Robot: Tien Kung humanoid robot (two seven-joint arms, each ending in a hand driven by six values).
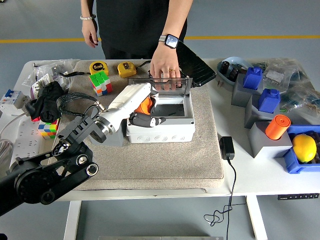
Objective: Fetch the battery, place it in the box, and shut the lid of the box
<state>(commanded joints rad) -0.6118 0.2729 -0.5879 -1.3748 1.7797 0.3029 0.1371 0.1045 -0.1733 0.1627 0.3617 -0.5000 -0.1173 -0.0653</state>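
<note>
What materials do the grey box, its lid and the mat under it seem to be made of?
The grey rectangular box looks like matte moulded plastic, with round knockout marks on its front. Its upright lid seems clear, slightly tinted plastic: the person's fingers show through it. The beige mat looks like low-pile carpet or felt, judging by its speckled, fuzzy surface.
</note>
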